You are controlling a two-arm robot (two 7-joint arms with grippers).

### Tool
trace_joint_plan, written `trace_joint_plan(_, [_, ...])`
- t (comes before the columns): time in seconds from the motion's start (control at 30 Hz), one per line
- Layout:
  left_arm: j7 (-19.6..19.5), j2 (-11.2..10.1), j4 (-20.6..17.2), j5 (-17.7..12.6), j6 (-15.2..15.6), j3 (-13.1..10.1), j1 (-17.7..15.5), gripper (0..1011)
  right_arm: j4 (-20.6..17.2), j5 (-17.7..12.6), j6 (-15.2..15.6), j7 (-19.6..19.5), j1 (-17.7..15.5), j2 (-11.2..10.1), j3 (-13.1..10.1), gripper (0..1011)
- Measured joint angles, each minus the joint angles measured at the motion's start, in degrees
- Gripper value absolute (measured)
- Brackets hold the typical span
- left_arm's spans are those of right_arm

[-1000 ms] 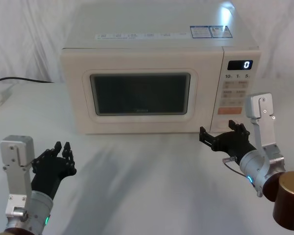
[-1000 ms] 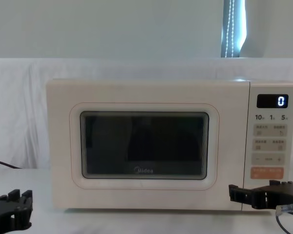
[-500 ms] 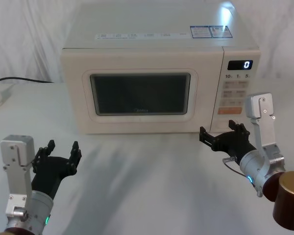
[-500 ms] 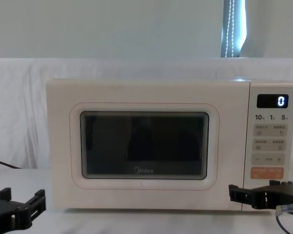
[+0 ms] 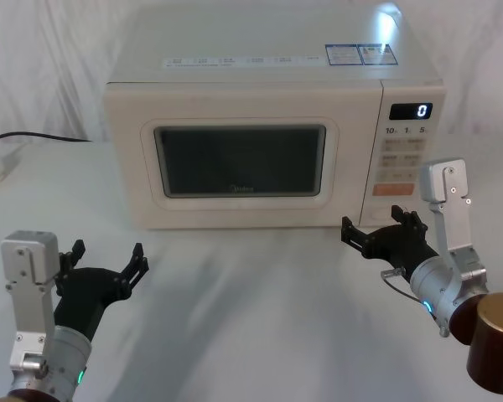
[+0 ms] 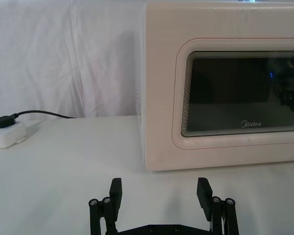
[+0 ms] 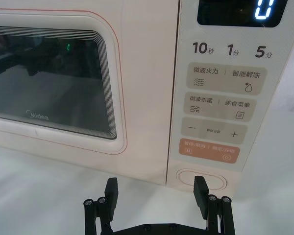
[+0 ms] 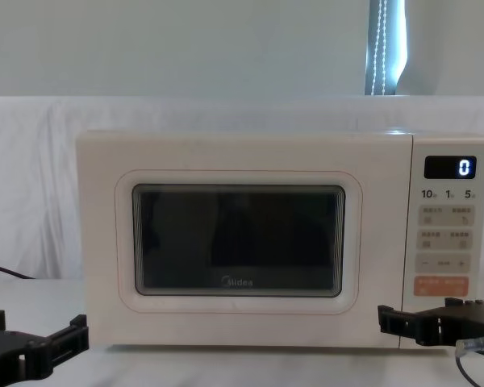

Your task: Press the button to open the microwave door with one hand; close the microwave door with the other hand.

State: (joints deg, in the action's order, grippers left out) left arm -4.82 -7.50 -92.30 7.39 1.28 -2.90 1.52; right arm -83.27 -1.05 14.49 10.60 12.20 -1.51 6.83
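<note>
Nearest us, the left gripper point(image 5: 105, 266) hangs low over the white table point(image 5: 260, 318), fingers spread wide w/ nothing between them, well short of the microwave point(image 5: 272, 151) & off its front-left corner. In its wrist view the two black fingertips point(image 6: 116, 188) stand apart over bare tabletop, oven's left front corner beyond. The right gripper point(image 5: 377, 233) sits further fwd, close to the lower right of the oven front, also released & holding nothing; chest view puts it low at the panel's foot point(image 8: 423, 322). From the right wrist we see its fingers point(image 7: 200, 188) apart, w/ the button point(image 7: 201, 179) just past them at the panel's bottom, no contact visible. Above that comes the orange key point(image 7: 208, 149), beige keys, then the display point(image 5: 411, 110) reading "0". The microwave door point(image 5: 243, 163) is shut, flush w/ the front, Midea logo under the dark window. Far left on the table, a power strip point(image 6: 7, 134) w/ black cable point(image 5: 33, 136).
</note>
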Motion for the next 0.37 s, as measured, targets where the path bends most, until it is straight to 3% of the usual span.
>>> trace_joint_plan(0.37, [0.0, 0.0, 0.0, 0.0, 0.0, 0.0, 0.0, 1001, 0.0, 0.0, 0.0, 0.0, 0.0, 0.0, 0.0, 1002])
